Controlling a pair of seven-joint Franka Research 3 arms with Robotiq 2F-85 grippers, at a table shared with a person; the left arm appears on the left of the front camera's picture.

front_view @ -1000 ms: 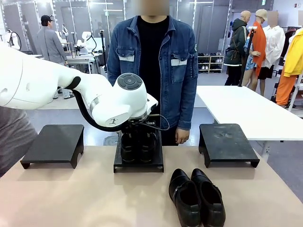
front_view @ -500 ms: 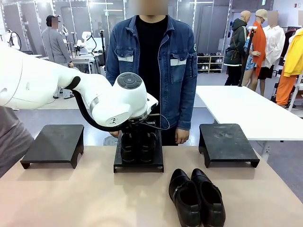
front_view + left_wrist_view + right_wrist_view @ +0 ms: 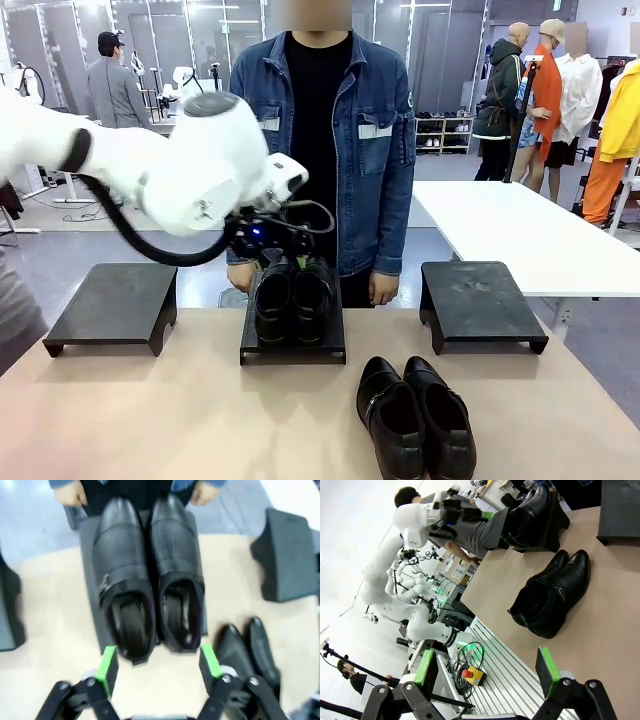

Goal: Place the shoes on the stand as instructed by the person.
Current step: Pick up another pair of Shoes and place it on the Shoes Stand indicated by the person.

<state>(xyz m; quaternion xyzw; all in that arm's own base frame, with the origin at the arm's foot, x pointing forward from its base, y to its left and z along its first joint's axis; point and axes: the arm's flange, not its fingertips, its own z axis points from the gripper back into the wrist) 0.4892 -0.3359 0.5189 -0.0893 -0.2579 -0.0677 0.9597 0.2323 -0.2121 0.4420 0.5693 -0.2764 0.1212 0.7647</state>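
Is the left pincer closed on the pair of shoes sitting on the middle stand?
No: the left pincer hovers open above the shoes on the middle stand, holding nothing.

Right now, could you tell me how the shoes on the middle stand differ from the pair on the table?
The stand pair sits raised on the middle stand; the table pair lies on the table, farther right. The open left claw hovers by the stand pair, not the table pair. Both are glossy black, side by side.
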